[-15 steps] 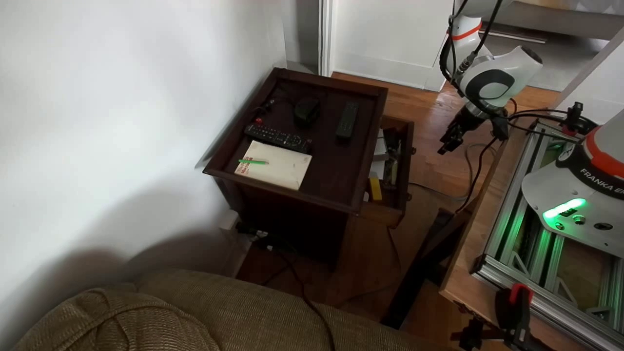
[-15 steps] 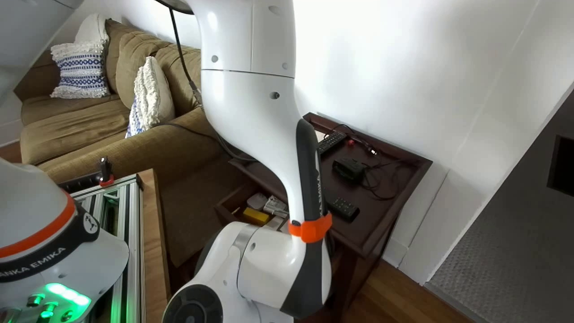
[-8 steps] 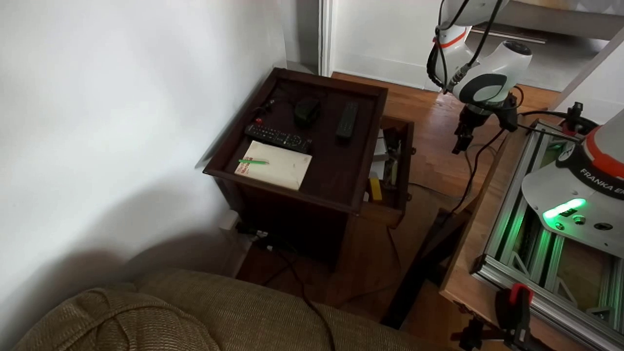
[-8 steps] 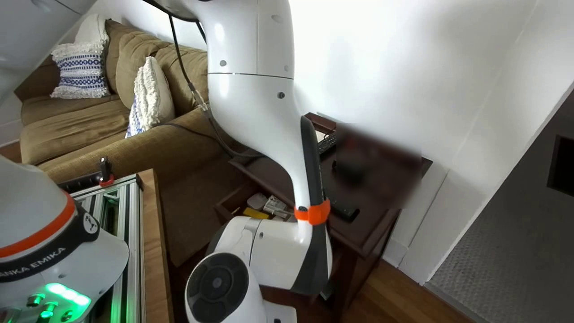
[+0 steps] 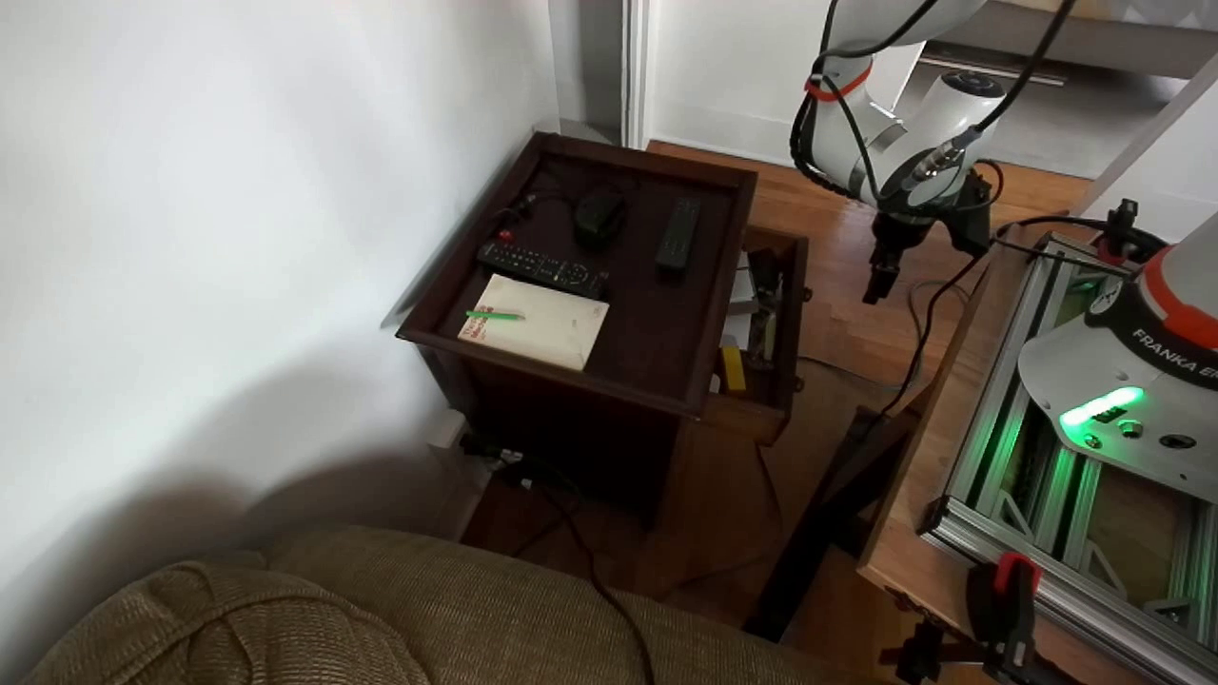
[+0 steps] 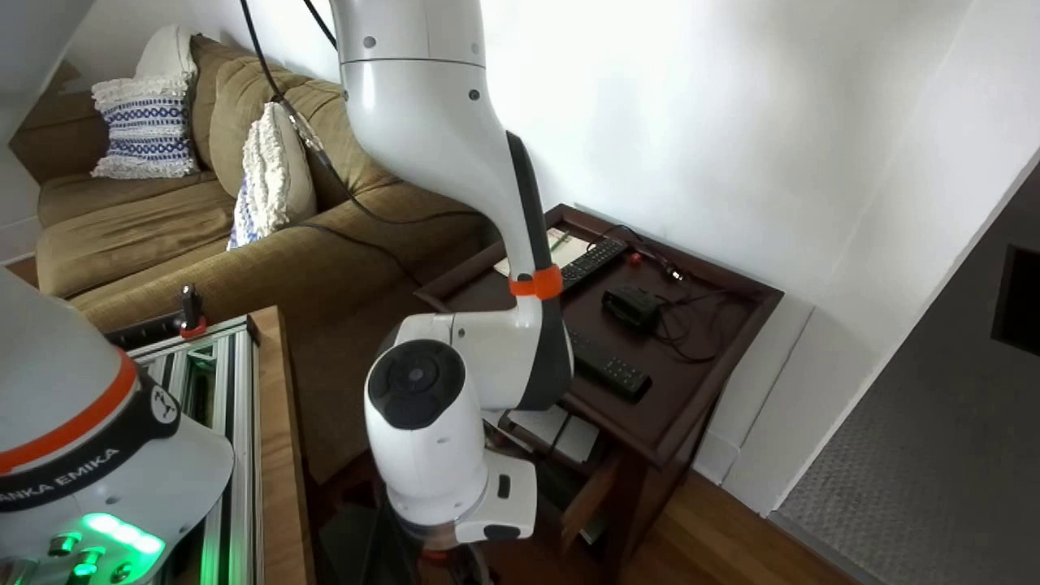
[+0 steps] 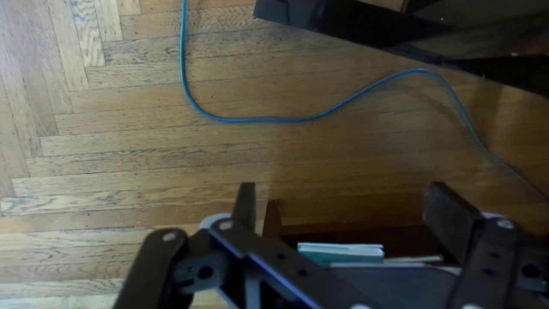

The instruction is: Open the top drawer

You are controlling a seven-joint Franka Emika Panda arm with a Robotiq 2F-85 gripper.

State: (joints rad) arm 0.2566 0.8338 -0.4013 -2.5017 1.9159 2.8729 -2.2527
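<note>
The top drawer of the dark reddish-brown side table stands pulled out, with small items inside. Its front carries small knobs. In an exterior view its side wall shows, while the arm hides much of it. My gripper points down in front of the drawer front, apart from it, on the robot's side. In the wrist view the gripper has its fingers wide apart with nothing held between them. Beyond them lie the floor and a dark wooden recess with a green book; which part of the table this is, I cannot tell.
Remotes, a black device and a white booklet with a green pen lie on the table top. A sofa and a wall border the table. A thin cable runs over the floor. The robot's wooden stand is opposite.
The arm has shifted and its hand has turned, so the gripper points more steeply down. In an exterior view the arm now covers the drawer's yellow item. The drawer has not moved.
</note>
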